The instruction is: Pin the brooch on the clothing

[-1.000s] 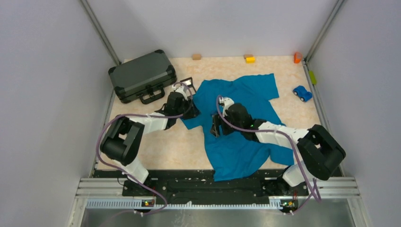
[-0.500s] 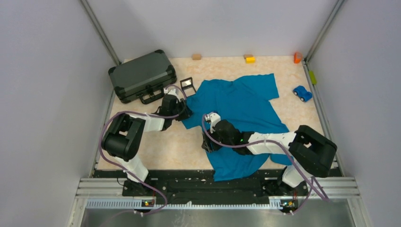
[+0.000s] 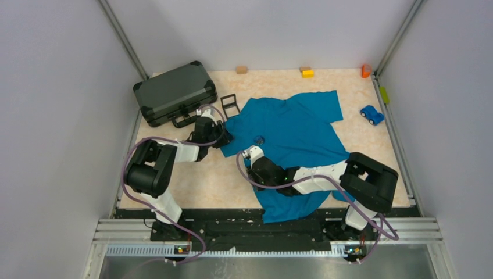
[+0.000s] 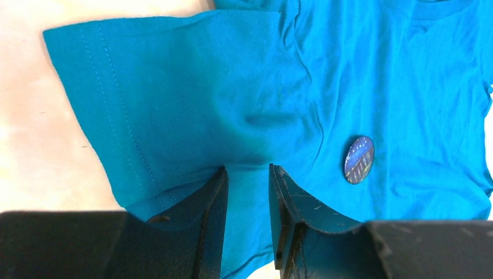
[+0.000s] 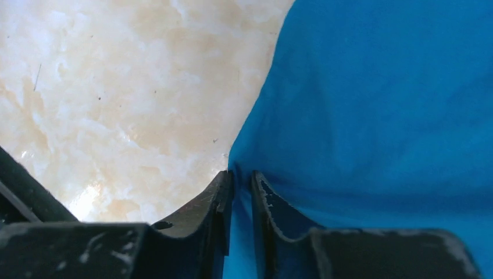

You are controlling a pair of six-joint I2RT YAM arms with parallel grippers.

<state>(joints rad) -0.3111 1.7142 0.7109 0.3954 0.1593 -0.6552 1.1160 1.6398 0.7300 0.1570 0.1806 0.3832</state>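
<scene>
The clothing, a teal-blue T-shirt, lies spread on the table. The brooch, a small dark round disc, sits on its chest near the left sleeve; in the left wrist view the brooch lies to the right of my fingers. My left gripper is at the sleeve, and in its wrist view the left gripper has its jaws apart over the sleeve. My right gripper is at the shirt's left side edge. Its wrist view shows the right gripper nearly closed, with the clothing edge between the jaws.
A dark grey hard case stands at the back left, with a black rectangular frame beside it. A blue toy car is at the right. Small tan, yellow and orange pieces line the back edge.
My right arm swept from the middle of the shirt to its near-left edge and closed on the fabric, uncovering the brooch. My left gripper drifted slightly left with the sleeve.
</scene>
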